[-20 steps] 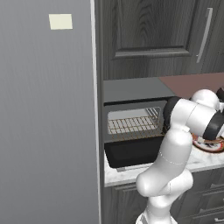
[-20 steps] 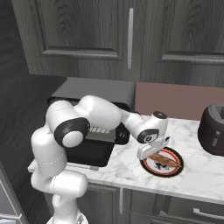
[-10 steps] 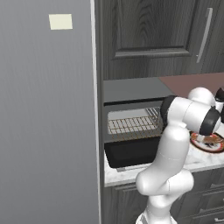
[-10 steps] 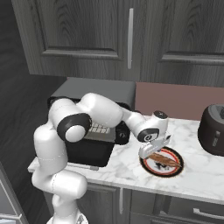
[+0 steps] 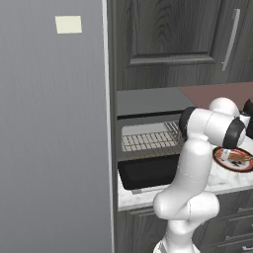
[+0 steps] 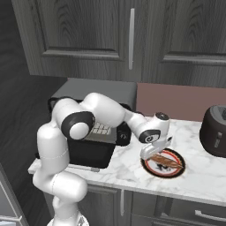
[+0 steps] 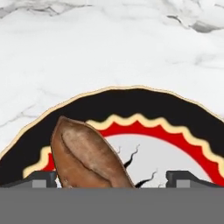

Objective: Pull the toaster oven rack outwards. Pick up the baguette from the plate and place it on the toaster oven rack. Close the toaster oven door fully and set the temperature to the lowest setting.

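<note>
Gripper [image 7: 112,177] has stayed at about the same height over the plate [image 6: 164,163] since a second ago, jaws wide, baguette [image 7: 89,157] lying between them unheld; rack [image 5: 150,141] already out, grasp next.

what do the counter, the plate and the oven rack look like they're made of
Counter: polished white marble or an imitation of it, going by the grey veining. Plate: probably glazed ceramic, with crisp painted bands. Toaster oven rack: bare pale metal wire, thin parallel bars.
</note>
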